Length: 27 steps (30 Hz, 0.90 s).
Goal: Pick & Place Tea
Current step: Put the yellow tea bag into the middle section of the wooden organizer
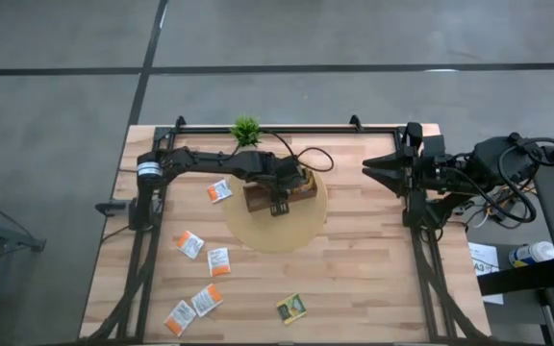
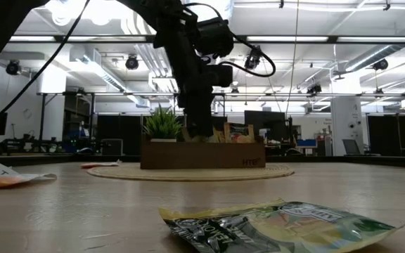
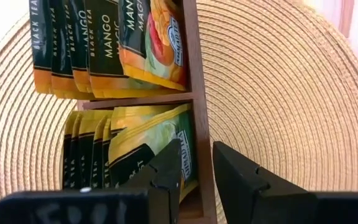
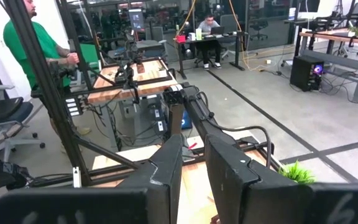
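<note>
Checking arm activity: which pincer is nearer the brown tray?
Left. The left pincer hangs right over the brown tray; the right pincer waits off the mat, near the table's edge.

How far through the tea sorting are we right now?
Done: the tray on the round mat already holds rows of sachets. In hand: the left gripper is over the tray, its fingers straddling the tray wall, nothing visibly held. Left: five orange-and-white sachets and one green-and-yellow sachet on the table. The right gripper waits aside.

Both arms are matte black, built of chunky jointed segments with looping black cables. The left arm (image 1: 210, 159) has a pale band near its base. Each tool (image 3: 194, 177) has two angular black fingers.
</note>
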### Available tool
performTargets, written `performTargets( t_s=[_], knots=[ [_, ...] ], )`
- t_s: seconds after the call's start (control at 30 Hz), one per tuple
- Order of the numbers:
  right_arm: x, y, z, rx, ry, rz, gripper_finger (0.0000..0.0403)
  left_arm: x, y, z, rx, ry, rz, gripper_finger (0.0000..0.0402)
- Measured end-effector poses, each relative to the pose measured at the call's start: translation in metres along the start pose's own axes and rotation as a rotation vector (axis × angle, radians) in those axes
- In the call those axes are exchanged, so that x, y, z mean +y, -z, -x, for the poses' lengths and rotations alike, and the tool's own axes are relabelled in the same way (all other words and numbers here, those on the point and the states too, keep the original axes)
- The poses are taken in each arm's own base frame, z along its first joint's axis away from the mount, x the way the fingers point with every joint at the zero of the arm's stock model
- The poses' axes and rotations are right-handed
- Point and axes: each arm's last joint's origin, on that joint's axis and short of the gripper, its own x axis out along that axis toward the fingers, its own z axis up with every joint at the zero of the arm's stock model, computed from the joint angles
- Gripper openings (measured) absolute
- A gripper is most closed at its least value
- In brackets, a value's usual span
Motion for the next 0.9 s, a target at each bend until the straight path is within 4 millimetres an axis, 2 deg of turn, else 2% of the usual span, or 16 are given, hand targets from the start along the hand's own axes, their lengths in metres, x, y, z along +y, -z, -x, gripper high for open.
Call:
performTargets(
  t_s=[0.3, 0.47, 0.67, 0.9],
  knots=[
    [0.0, 0.0, 0.0, 0.001, -0.002, 0.012, 0.0068, 0.0, -0.011, 0.033, 0.087, 0.002, 0.015, 0.0088],
    [0.0, 0.0, 0.0, 0.002, -0.004, 0.016, 0.0068, -0.007, -0.016, 0.052, 0.064, 0.022, 0.038, 0.0088],
    [0.0, 0.002, 0.0, 0.025, -0.02, 0.03, 0.0068, -0.027, -0.015, 0.074, 0.016, 0.056, 0.061, 0.0088],
    [0.0, 0.008, 0.001, 0.085, -0.069, 0.03, 0.0068, -0.065, -0.011, 0.092, -0.014, 0.102, 0.071, 0.0088]
  ],
)
